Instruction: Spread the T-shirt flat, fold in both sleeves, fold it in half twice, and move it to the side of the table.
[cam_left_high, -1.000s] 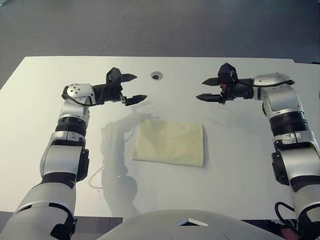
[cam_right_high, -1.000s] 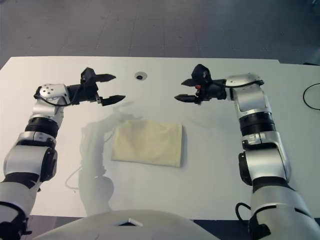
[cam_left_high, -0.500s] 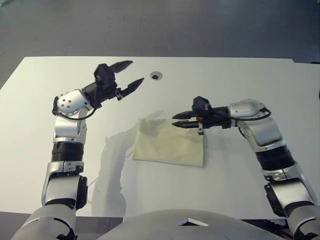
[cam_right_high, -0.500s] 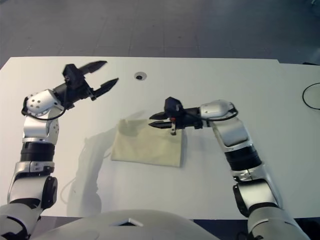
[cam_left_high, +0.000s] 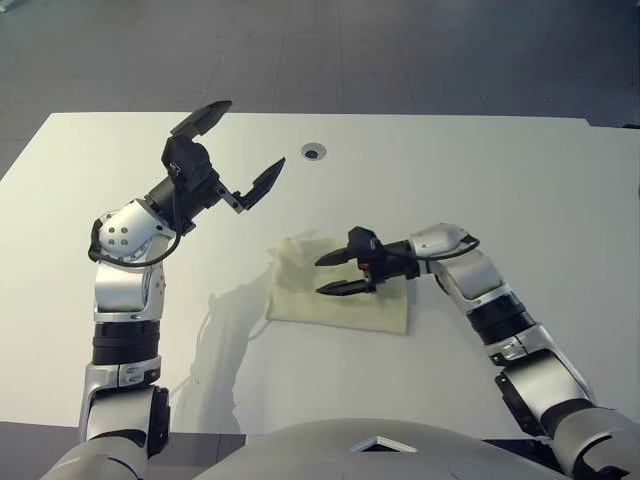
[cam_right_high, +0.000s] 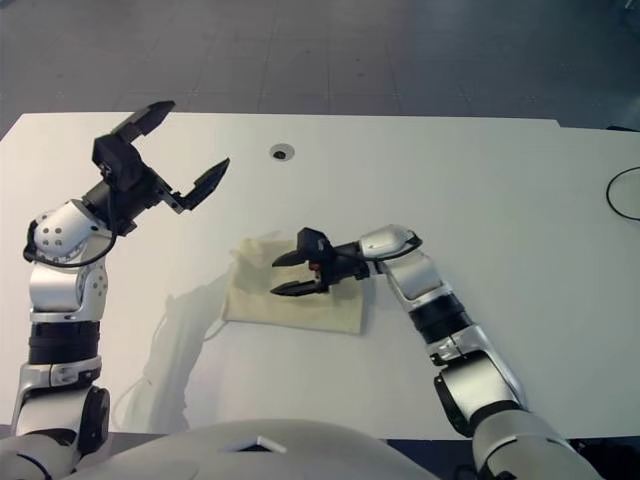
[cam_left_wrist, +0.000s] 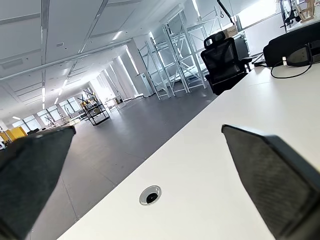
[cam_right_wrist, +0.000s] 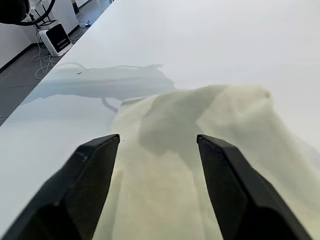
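- Left gripper (cam_left_wrist: 147, 131): two dark fingers (cam_left_wrist: 280, 182), spread wide apart.
- White table (cam_left_wrist: 215, 165): smooth top running away beyond the fingers to a far end.
- Round cable hole (cam_left_wrist: 150, 195): dark-centred and ringed, set in the table top, seen between the two fingers.
- Black bulky object (cam_left_wrist: 295, 46): resting on the table's far end; its kind cannot be told.
- Black cable (cam_left_wrist: 287, 70): looped on the table just beside that object.
- Black office chair (cam_left_wrist: 223, 61): high-backed, on the floor near the table's edge.
- Metal shelving racks (cam_left_wrist: 172, 60): several, upright, behind the chair.
- Dark cart or rack (cam_left_wrist: 97, 111): farther off, on the grey floor (cam_left_wrist: 125, 135).
- Ceiling (cam_left_wrist: 60, 45): pale, with strip lights in rows.
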